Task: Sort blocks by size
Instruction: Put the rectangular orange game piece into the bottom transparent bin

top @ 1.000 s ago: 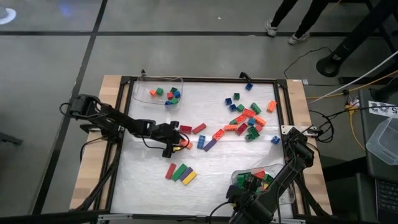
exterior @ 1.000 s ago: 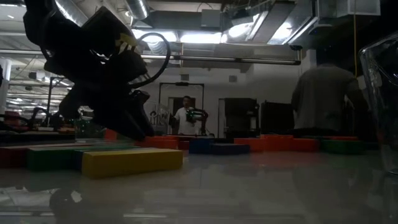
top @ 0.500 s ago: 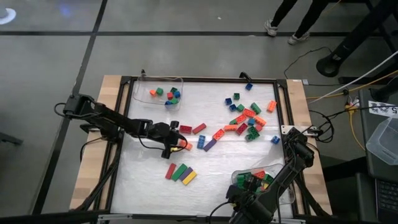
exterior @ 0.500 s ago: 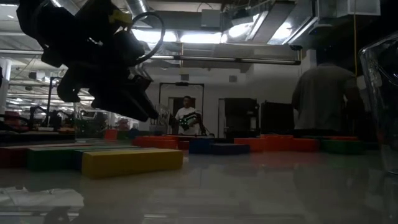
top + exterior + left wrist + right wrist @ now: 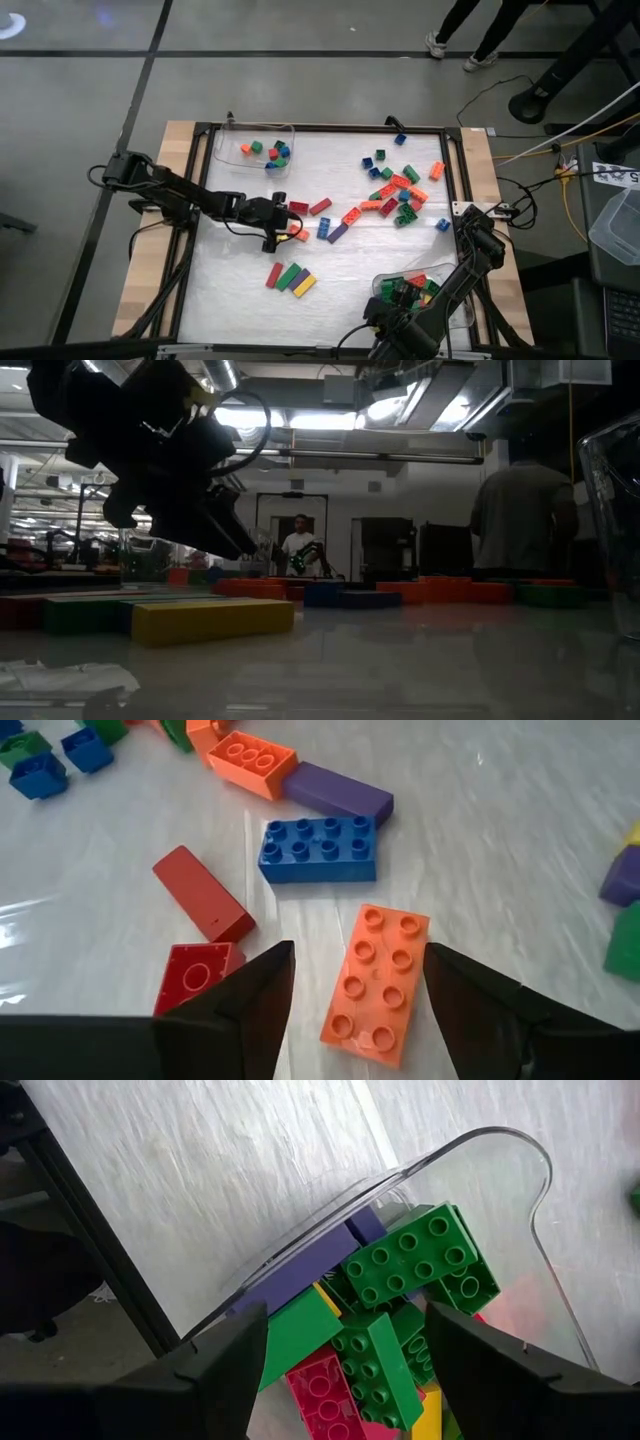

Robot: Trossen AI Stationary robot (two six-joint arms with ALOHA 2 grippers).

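An orange eight-stud block [image 5: 378,975] lies flat on the table, studs up. My left gripper [image 5: 360,1020] is open, with one finger on each side of the block and a gap to each. In the high view this gripper [image 5: 285,228] is left of the table's middle. My right gripper [image 5: 345,1370] hangs open over the clear tray [image 5: 500,1170] at the near right. That tray holds long green, purple, red and yellow blocks [image 5: 415,1270]. More blocks [image 5: 400,190] lie loose at the far right.
Beside the orange block lie a red long block [image 5: 203,907], an upturned red long one, a blue block [image 5: 320,850] and a purple one [image 5: 338,792]. Red, green and yellow long blocks [image 5: 290,277] lie side by side nearer. A clear tray [image 5: 255,150] with small cubes stands far left.
My left gripper has tipped up a little. In the low view its fingertips have risen off the table top, and for the last half second it has moved slowly. The orange block stays on the table.
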